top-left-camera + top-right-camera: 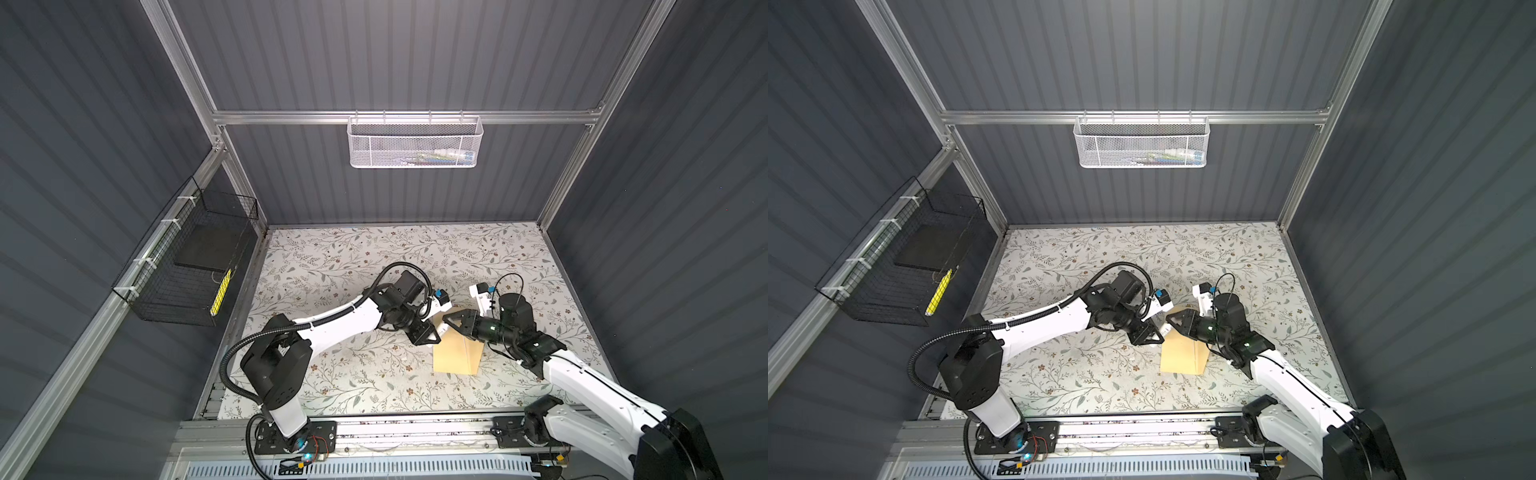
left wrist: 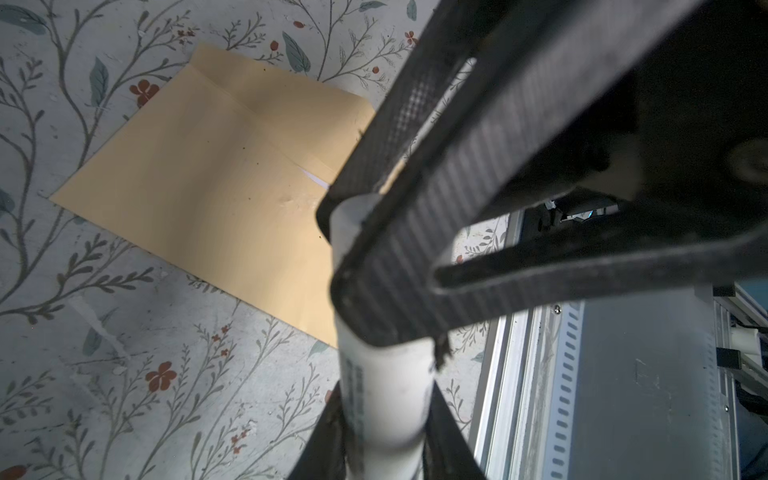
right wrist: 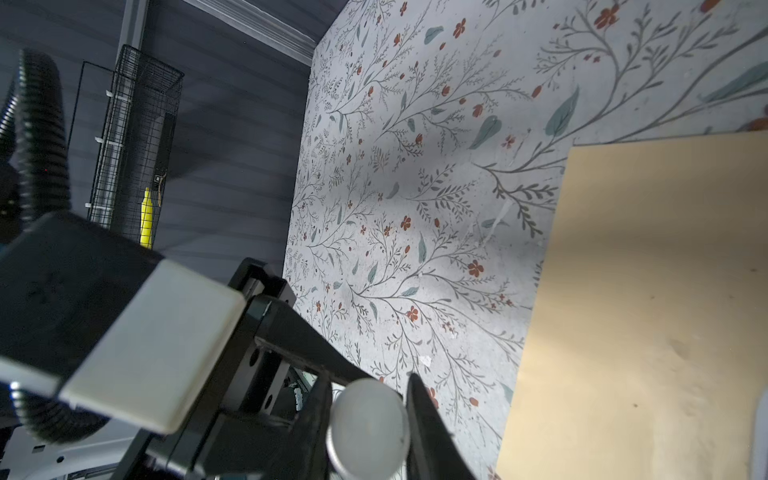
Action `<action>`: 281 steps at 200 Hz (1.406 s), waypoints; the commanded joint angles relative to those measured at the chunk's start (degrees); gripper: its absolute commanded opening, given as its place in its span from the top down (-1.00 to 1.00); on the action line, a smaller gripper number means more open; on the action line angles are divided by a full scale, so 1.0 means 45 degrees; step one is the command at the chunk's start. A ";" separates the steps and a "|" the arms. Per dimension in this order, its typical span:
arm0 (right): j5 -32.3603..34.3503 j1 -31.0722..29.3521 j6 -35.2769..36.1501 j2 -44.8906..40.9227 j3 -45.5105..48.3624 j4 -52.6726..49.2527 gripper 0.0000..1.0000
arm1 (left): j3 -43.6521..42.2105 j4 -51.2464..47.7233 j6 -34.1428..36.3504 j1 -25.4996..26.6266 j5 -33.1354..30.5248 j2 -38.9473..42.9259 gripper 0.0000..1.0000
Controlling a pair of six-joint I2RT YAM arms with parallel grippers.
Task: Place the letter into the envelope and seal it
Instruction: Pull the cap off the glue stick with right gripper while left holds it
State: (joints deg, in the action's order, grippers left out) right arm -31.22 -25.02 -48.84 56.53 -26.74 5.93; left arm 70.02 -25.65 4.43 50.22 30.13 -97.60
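Observation:
The tan envelope (image 1: 457, 355) (image 1: 1183, 355) lies flat on the floral table, right of centre in both top views. At its flap edge a thin white sliver of the letter (image 2: 316, 180) shows; the rest is hidden inside. Just above the envelope's far-left corner both grippers meet on a small white stick (image 2: 386, 395). My left gripper (image 2: 386, 436) (image 1: 432, 334) is shut on the stick's body. My right gripper (image 3: 368, 424) (image 1: 451, 321) is shut on its round end (image 3: 368, 430). In the right wrist view the envelope (image 3: 644, 311) lies beyond the stick.
A white mesh basket (image 1: 415, 143) hangs on the back wall. On the left wall hangs a black wire basket (image 1: 195, 266) holding a yellow marker (image 1: 221, 291). An aluminium rail (image 1: 415, 432) runs along the table's front edge.

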 commanded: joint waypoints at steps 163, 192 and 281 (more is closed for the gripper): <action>0.2826 0.0396 0.1308 0.0094 -0.1496 -0.2427 0.80 | -0.1309 0.1410 -0.0972 0.0091 0.0148 0.0226 0.80; 0.2243 0.0755 0.1283 -0.0013 -0.1519 -0.2457 0.80 | -0.1556 0.1728 -0.1023 0.0089 0.0051 0.0275 0.80; 0.1949 0.1621 0.1495 -0.0426 -0.1557 -0.3083 0.79 | -0.1572 0.1971 -0.1081 0.0091 -0.0204 0.0118 0.80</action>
State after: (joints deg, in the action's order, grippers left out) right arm -23.07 -18.35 -43.53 55.81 -32.27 -6.07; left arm 62.81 -15.84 0.14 50.28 29.58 -98.10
